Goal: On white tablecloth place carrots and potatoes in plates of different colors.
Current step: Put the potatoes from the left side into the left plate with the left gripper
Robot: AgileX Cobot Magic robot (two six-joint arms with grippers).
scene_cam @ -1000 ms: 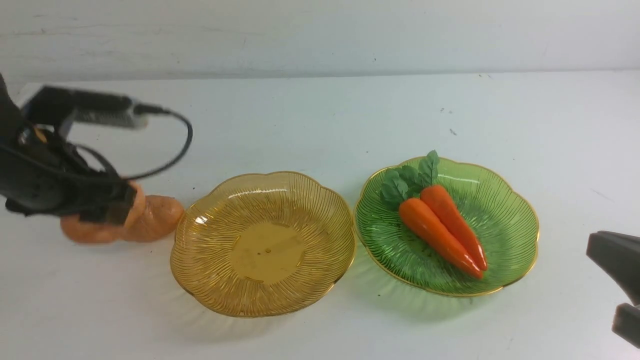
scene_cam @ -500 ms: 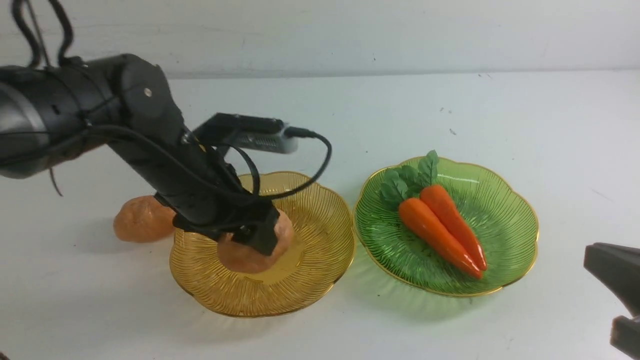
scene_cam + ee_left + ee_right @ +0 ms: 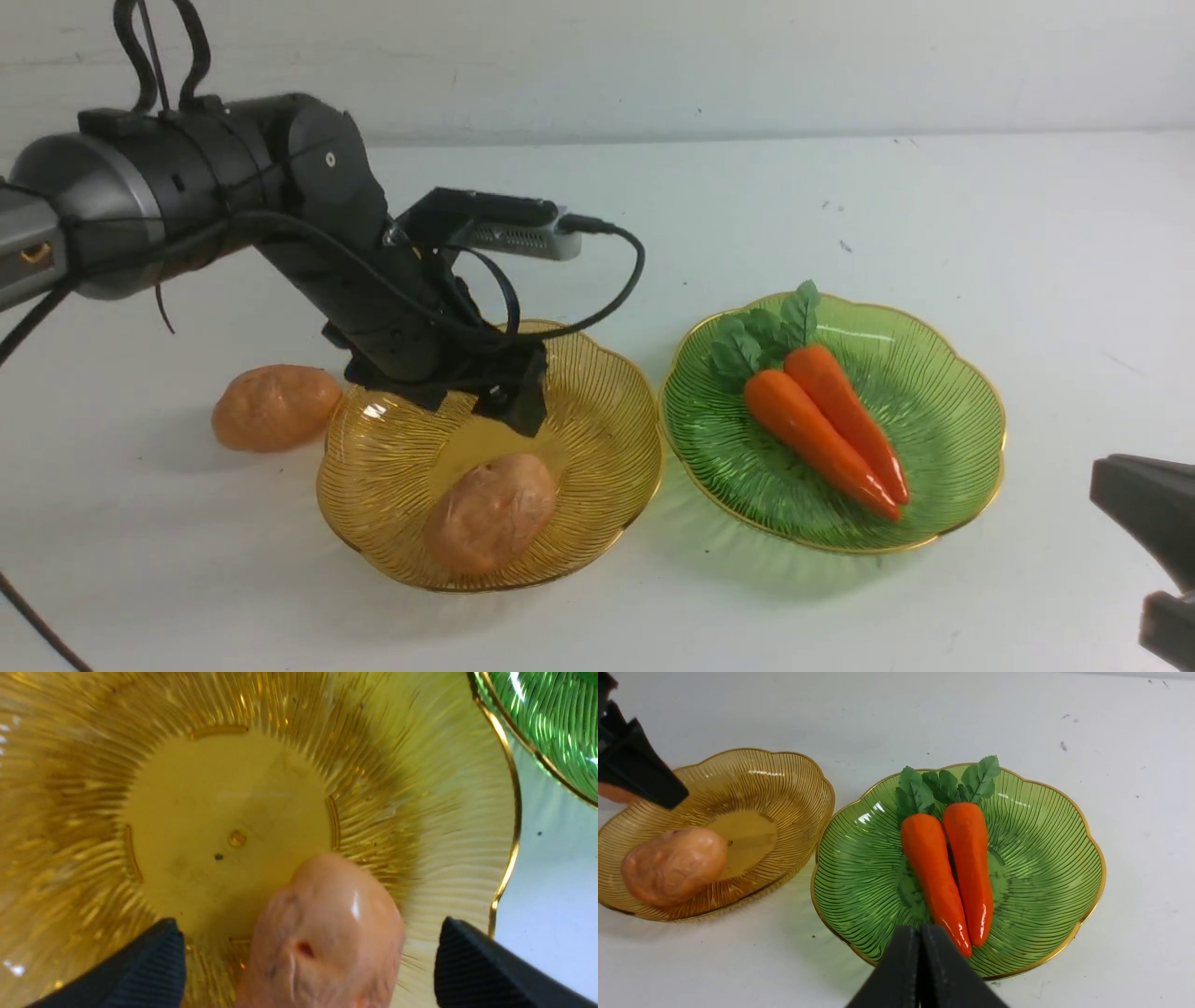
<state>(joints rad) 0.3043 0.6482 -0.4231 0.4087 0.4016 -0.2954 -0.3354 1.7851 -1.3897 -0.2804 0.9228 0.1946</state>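
Note:
On the white tablecloth [image 3: 653,205] an amber plate [image 3: 597,420] holds one potato [image 3: 490,511] near its front rim. My left gripper [image 3: 467,397] hovers just above that plate, open, its fingers [image 3: 154,961] apart from the potato [image 3: 327,933] on both sides. A second potato [image 3: 275,407] lies on the cloth left of the plate. The green plate [image 3: 943,392] carries two carrots [image 3: 826,425] side by side, leaves toward the back. My right gripper [image 3: 920,938] is shut and empty, held high above the table.
The two plates nearly touch at their rims. A cable loops from the left wrist camera [image 3: 523,233] over the amber plate's back. A white wall [image 3: 597,65] borders the table's far side.
My left gripper carried a potato from the cloth at the left into the amber plate, opened and lifted off it. The potato now rests in the plate. The right arm stayed put.

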